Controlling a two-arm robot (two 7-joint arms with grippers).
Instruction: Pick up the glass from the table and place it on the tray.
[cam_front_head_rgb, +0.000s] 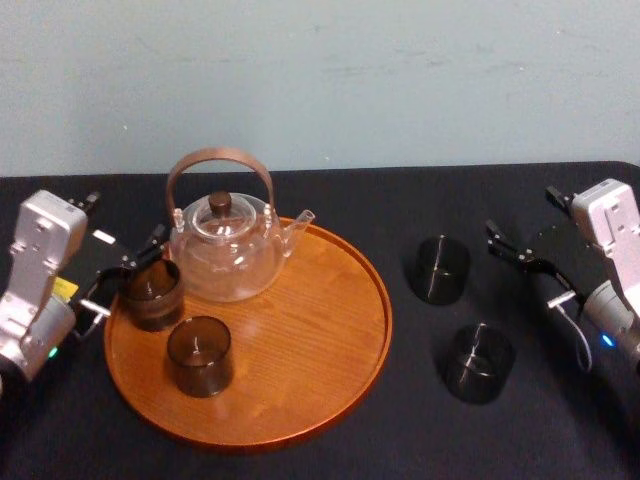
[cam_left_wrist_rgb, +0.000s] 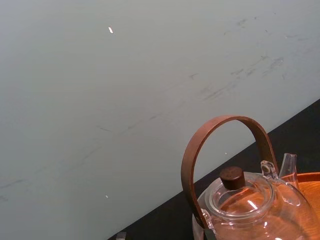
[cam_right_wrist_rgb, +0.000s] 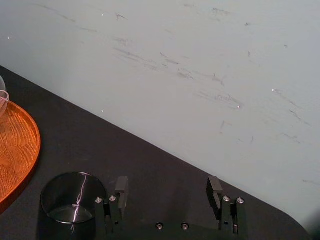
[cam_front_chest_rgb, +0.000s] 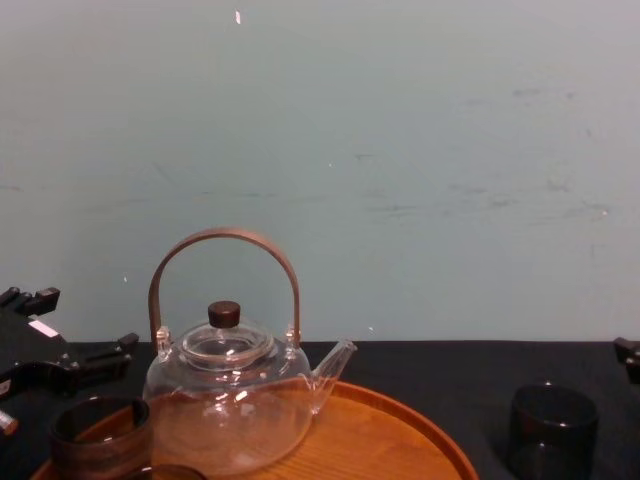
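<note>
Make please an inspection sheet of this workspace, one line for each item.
Surface: black-covered table.
Job's things: wooden tray holds two dark glasses, the rim glass at its left edge and the front glass. Two more stand on the table to its right, the farther glass and the nearer glass.
Clutter: clear teapot at the tray's back.
Grippers: left gripper open by the rim glass, contact cannot be told. Right gripper open, empty, beside the farther glass.
Cables: grey cable looped at the right wrist.
Surroundings: scuffed pale wall.
</note>
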